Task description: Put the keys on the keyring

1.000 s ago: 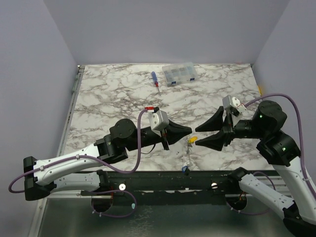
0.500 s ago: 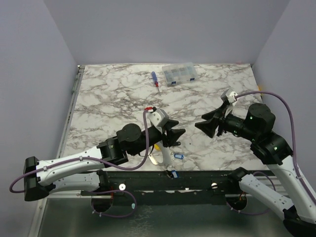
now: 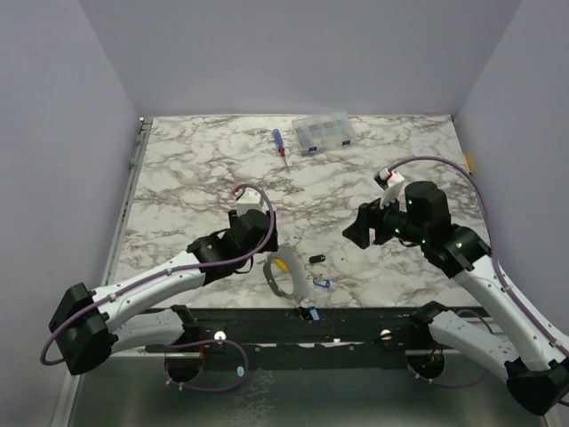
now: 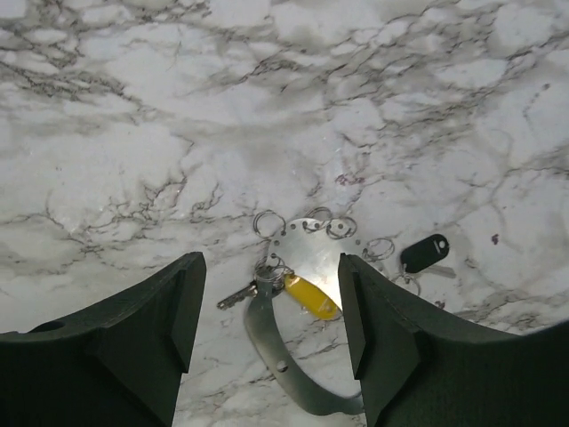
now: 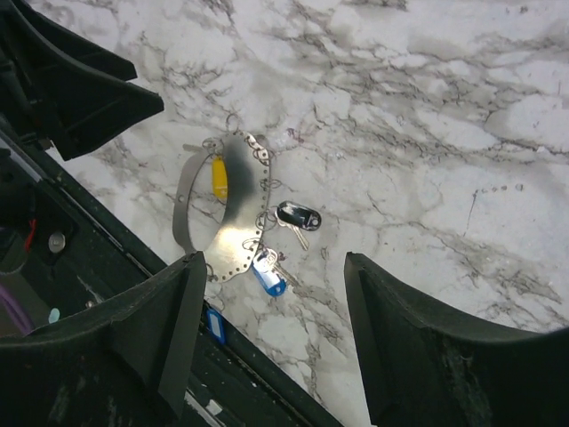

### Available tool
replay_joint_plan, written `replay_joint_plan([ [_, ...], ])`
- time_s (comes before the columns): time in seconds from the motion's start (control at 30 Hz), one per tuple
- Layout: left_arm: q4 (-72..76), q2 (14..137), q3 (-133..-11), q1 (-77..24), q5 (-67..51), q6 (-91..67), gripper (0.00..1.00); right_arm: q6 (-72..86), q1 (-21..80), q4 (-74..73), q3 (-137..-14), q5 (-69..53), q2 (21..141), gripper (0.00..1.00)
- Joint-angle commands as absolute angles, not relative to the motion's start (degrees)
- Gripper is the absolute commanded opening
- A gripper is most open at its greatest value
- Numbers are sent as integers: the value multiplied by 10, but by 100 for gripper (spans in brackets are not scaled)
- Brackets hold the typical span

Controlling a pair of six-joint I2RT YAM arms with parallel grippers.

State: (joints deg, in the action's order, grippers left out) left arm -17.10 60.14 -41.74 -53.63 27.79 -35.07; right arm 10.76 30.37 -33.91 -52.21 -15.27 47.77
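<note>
We see the keyring [image 3: 286, 274] lying on the marble table [image 3: 196, 169] close to its near edge, between the two arms. The left claw [image 4: 269, 267] hangs above it with its jaws spread wide and nothing between them; the ring sits in the gap of that wrist view. The right claw [image 5: 271, 265] is likewise released and empty, off to the right of the ring and higher. A yellow key [image 4: 311, 296] lies inside the hoop, its end at the small wire loops along the rim. A black key [image 5: 298, 214] lies just beside the rim on the right, and a blue key [image 5: 267, 271] lies at the ring's near end; we cannot tell whether either is threaded on. Another blue key [image 3: 310, 313] rests by the table's front rail. Well apart, at the far side, lie a screwdriver [image 3: 279, 142] and a clear box [image 3: 324, 132]
</note>
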Motion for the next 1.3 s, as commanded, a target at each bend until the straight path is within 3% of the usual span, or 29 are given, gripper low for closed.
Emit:
replay_joint_plan([
  [0.0,-204,647,-410,-507,216,-380,67,142,307,-358,-506,-127,508,72],
  [0.4,-208,826,-463,-505,196,-510,47,172,307,-353,-467,-111,494,72],
  [0.73,-216,864,-479,-507,210,-541,44,162,307,-336,-454,-135,496,72],
  [1.1,-198,765,-440,-515,220,-216,49,151,307,-320,-451,-143,501,72],
  [1.27,-121,723,-379,-513,99,-117,47,153,308,-311,-452,-149,511,72],
])
